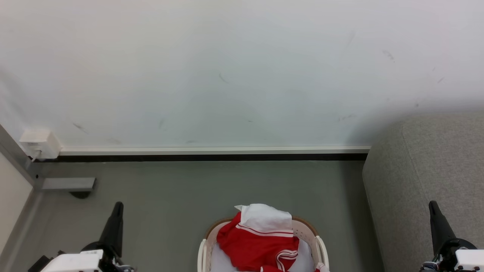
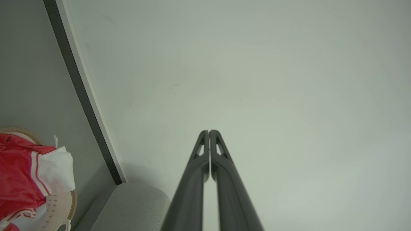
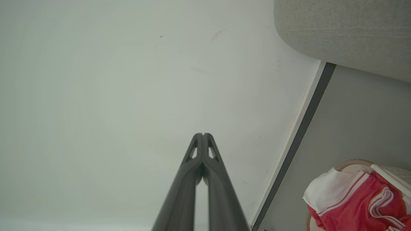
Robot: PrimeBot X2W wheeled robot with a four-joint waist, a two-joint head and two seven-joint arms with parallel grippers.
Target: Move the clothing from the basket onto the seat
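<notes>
Soft, even light fills all three views, with no glare. Beyond the tips of the left gripper (image 2: 209, 131) the wall (image 2: 273, 80) is bright with a faint greenish cast, dimming toward the corners of both wrist views. Its fingers (image 2: 221, 150) are sharp at the tips and blur toward the bottom edge. Ahead of the right gripper (image 1: 432, 204), a soft shadow spreads on the wall beside the sofa (image 1: 435, 158), so the light perhaps comes from that side. The red garment (image 1: 257, 241) between the grippers looks crisp and saturated.

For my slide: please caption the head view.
Red clothing lies in the basket; left hand and right hand shut either side; grey seat at right.
</notes>
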